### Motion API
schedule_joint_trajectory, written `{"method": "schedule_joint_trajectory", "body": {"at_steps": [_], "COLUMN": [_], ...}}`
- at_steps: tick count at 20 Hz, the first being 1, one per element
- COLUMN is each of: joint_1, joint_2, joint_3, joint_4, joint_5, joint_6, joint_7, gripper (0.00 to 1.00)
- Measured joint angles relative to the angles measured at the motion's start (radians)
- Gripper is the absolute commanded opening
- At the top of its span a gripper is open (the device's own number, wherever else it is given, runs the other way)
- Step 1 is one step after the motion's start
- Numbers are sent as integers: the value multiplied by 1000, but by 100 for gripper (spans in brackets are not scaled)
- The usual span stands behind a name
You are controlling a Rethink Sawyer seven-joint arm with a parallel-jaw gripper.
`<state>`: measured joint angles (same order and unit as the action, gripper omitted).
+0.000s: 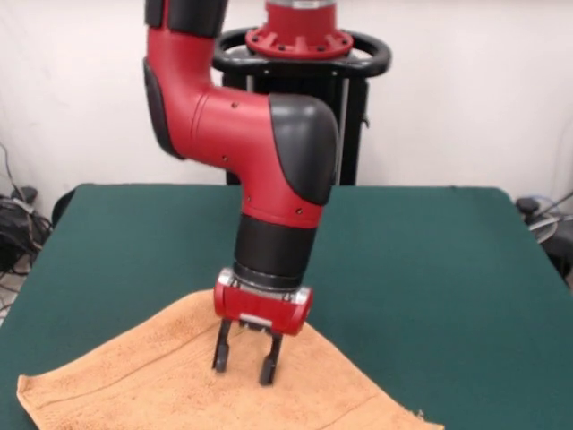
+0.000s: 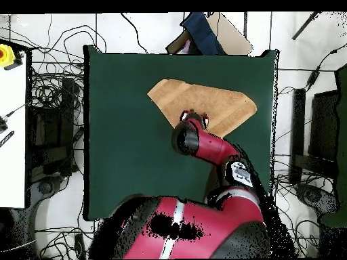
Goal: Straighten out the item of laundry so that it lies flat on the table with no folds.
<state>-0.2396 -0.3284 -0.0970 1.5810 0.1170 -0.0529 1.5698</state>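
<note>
Green table (image 1: 430, 260) lying wide; the gripper (image 1: 243, 363) is hovering open and empty over the folded towel (image 1: 134, 385), needing an edge to pinch.

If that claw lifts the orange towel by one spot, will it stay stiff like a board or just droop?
Probably droop: the towel already lies folded into a triangle shape on the table, so it bends easily. Its looped terry surface looks grippy, unlikely to slip from the open tool. It probably drags rather than slides when pushed.

A green table (image 1: 430, 269) is seen, with an orange-tan towel (image 1: 161, 381) laid on it near one edge, partly folded.
</note>
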Motion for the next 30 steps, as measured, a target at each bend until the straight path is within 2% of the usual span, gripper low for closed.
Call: {"method": "schedule_joint_trajectory", "body": {"at_steps": [3,7,12,13,15,26,30], "joint_1": [46,94,107,104,99,-50,-74], "joint_2": [-27,-79,-137,-153,-162,-139,-124], "joint_3": [-52,-113,-156,-163,-163,-115,-99], "joint_4": [-12,-22,-44,-49,-52,-56,-54], "joint_5": [18,16,5,4,5,3,2], "joint_6": [209,557,800,814,807,332,301], "joint_7": [0,0,0,0,0,0,0], "gripper": [100,100,100,100,100,100,100]}}
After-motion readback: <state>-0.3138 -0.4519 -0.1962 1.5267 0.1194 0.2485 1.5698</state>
